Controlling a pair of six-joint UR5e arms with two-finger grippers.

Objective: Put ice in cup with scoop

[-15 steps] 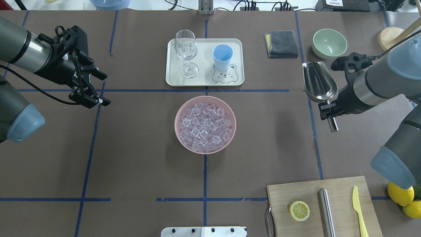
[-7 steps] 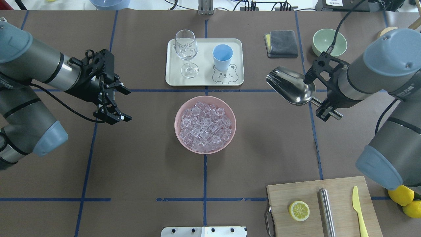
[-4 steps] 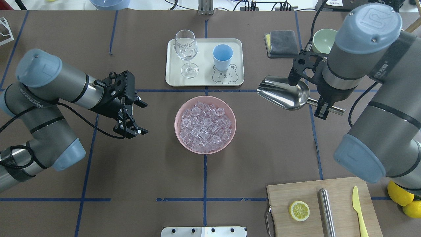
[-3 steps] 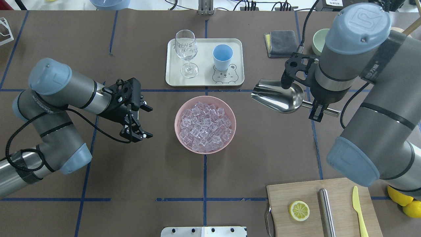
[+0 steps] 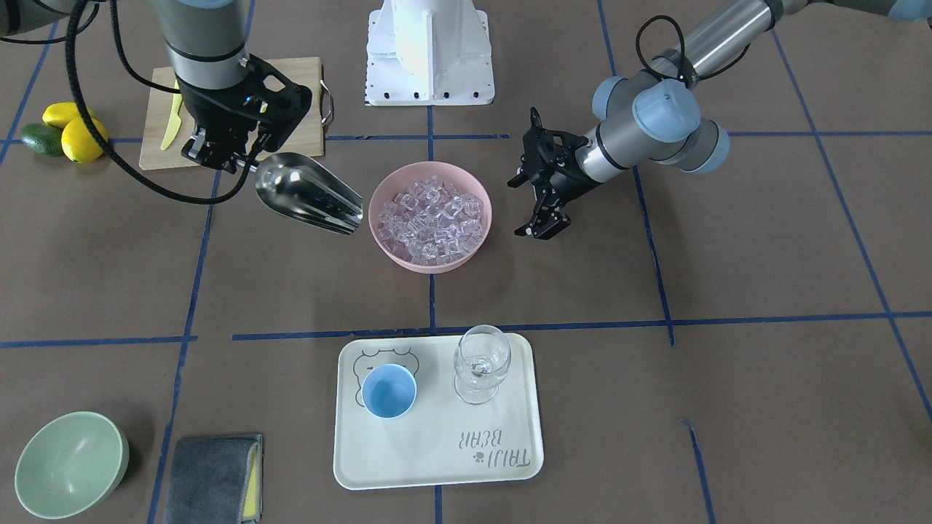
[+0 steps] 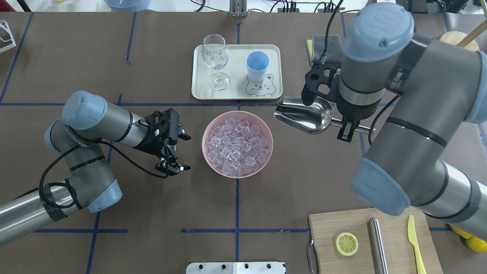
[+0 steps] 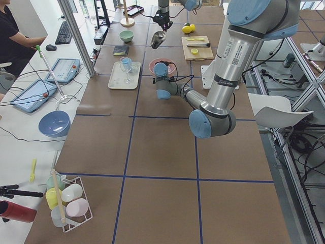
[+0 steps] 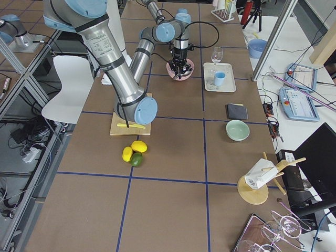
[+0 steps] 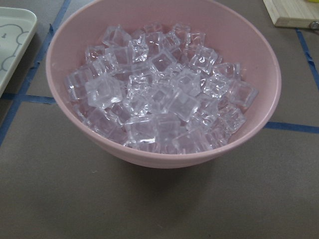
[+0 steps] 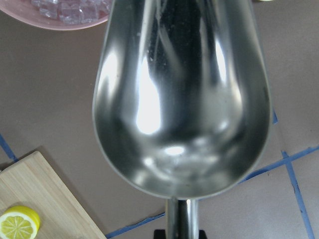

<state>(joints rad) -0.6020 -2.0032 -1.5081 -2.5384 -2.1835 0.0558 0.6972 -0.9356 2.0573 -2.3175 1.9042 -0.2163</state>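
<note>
The ice fills a pink bowl at the table's middle; it also shows in the left wrist view. The light-blue cup stands empty on a cream tray beyond the bowl, beside a wine glass. My right gripper is shut on the rod handle of the steel scoop. The scoop is empty and hangs just right of the bowl, its mouth facing the bowl. My left gripper is open and empty, close to the bowl's left side.
A cutting board at the near right carries a lemon half, a steel cylinder and a yellow knife. A pale-green bowl and a grey cloth lie beyond the right arm. Whole lemons sit beside the board.
Both arms have swung in toward the pink bowl. The scoop turned from pointing away to pointing left at the bowl and moved close to its rim. The left gripper stayed open.
</note>
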